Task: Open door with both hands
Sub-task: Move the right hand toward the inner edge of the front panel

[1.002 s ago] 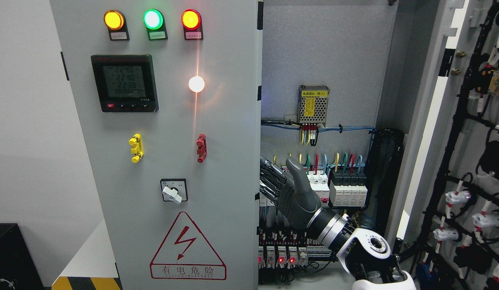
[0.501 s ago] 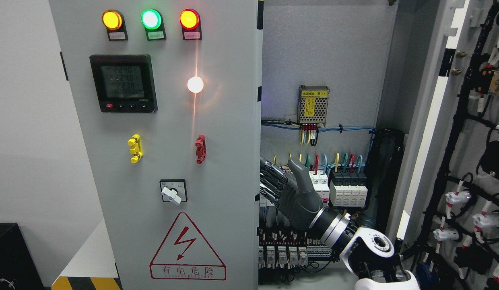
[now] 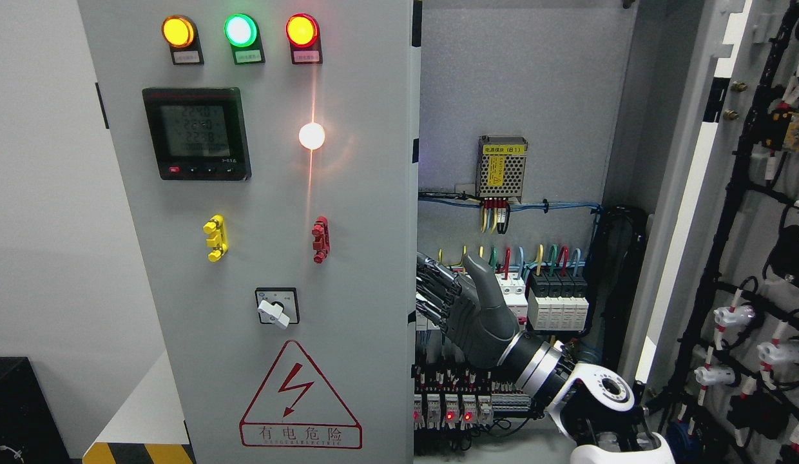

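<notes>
**Right hand at the edge of the left door**

The right hand [image 3: 467,309] reaches behind the free edge of the left door [image 3: 277,225], fingers [image 3: 432,287] extended and holding nothing. The right door [image 3: 754,258] stands open already. Next move, I judge: push this edge outward, steadily.
</notes>
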Controlling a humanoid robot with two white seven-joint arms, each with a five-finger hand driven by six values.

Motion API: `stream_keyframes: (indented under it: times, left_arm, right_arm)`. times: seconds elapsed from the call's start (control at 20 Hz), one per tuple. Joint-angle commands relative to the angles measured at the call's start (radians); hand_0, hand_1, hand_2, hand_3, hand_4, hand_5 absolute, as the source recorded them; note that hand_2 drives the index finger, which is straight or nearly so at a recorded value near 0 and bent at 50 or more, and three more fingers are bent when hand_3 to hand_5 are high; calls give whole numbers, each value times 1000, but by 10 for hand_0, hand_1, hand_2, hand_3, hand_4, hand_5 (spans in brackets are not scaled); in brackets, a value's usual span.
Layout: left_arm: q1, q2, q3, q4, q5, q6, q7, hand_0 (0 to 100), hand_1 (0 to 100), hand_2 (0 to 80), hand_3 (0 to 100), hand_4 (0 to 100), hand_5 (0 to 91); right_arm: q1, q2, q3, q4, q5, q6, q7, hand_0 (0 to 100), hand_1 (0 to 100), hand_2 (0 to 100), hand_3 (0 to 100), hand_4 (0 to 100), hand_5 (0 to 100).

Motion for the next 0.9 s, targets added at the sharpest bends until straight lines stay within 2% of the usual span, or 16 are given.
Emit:
stream_keyframes:
  times: [0.0,0.55,0.75,0.85]
  left_arm:
    - [0,-1,1,23,0,0,4,0,0,0,0,0,0]
    - [0,-1,0,23,0,0,2,0,0,0,0,0,0]
    - [0,-1,0,23,0,1,4,0,0,0,0,0,0]
    - [0,-1,0,23,0,1,4,0,0,0,0,0,0]
  right_arm:
    - [0,-1,33,-5,0,-2,2,0,0,0,0,0,0]
    - [12,-4,46,-40,-56,-2,2,0,0,0,0,0,0]
    - [35,-31,59,-67,-129,-2,2,0,0,0,0,0,0]
    - [41,-49,91,-76,-155,-2,2,0,0,0,0,0,0]
